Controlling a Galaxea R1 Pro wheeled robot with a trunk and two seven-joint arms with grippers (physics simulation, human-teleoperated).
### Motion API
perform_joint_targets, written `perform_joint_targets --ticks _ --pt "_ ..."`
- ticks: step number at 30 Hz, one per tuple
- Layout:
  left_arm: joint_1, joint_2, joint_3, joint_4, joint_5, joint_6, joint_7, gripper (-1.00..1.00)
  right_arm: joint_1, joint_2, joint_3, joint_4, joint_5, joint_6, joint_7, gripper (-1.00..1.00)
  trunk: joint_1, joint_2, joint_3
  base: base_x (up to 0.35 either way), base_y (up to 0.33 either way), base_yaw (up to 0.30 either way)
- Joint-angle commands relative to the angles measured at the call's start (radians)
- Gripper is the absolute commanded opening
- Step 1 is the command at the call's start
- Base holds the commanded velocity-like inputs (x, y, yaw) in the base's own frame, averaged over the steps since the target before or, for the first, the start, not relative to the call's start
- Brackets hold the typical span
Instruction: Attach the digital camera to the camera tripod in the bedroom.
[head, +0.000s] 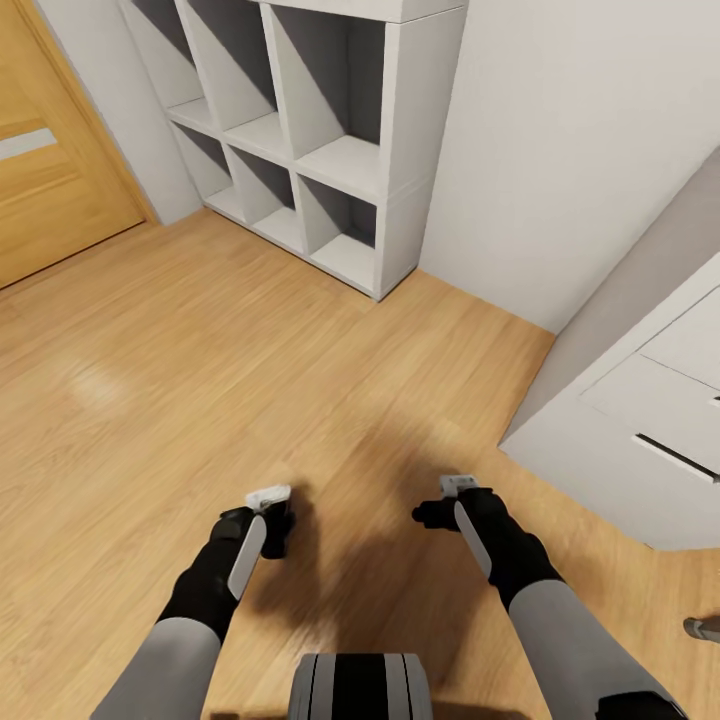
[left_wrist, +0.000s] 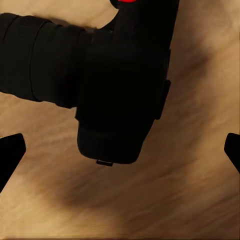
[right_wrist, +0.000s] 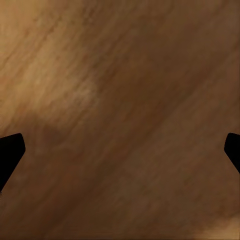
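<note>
Here the robot stands on a light wood plank floor (head: 200, 350), both arms held low in front of its trunk. In the head view the left gripper (head: 270, 497) and the right gripper (head: 458, 487) point down at the boards, well apart from each other. In the left wrist view the digital camera (left_wrist: 120, 85) sits close under the lens, a black boxy body with its stubby lens (left_wrist: 35, 65) sticking out to one side and a sliver of red button (left_wrist: 125, 1) at the picture's edge. The left gripper (left_wrist: 120, 155) has its jaws spread wide, the dark fingertips (left_wrist: 10, 155) standing clear of the camera on either side and not touching it; whether anything else holds the camera I cannot tell. The right gripper (right_wrist: 120, 155) is likewise spread wide with bare floor between its tips. Ahead stands a white cube shelf (head: 330, 150) against a pale grey wall (head: 560, 150), a wooden door (head: 50, 170) to the left, and a white cabinet (head: 640, 420) to the right
</note>
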Motion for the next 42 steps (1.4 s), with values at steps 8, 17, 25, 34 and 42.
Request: perform_joint_targets --ticks 8,17,25,34,42 --pt "0.000 0.001 0.001 0.042 -0.006 -0.041 0.034 1.00 0.000 0.000 0.001 0.021 -0.007 -0.032 -0.001 1.00 0.000 0.000 -0.001 0.000 0.000 0.000" --pt "0.000 0.001 -0.002 0.100 -0.008 -0.116 0.037 1.00 0.000 -0.001 0.001 0.022 -0.006 -0.034 -0.001 1.00 0.000 0.000 -0.001 0.000 0.000 0.000" --pt "0.000 0.001 -0.003 0.107 -0.008 -0.127 0.036 1.00 0.000 -0.001 0.001 0.022 -0.007 -0.035 -0.001 1.00 0.000 0.000 -0.001 0.000 0.000 0.000" --pt "0.000 0.001 -0.003 0.108 -0.007 -0.148 0.036 1.00 0.000 -0.001 0.001 0.022 -0.007 -0.036 -0.001 1.00 0.000 0.000 -0.001 0.097 0.000 0.000" --pt "0.000 0.001 -0.003 0.108 -0.007 -0.149 0.036 1.00 0.000 -0.001 0.001 0.022 -0.006 -0.036 -0.001 1.00 0.000 0.000 -0.001 0.014 0.000 0.000"
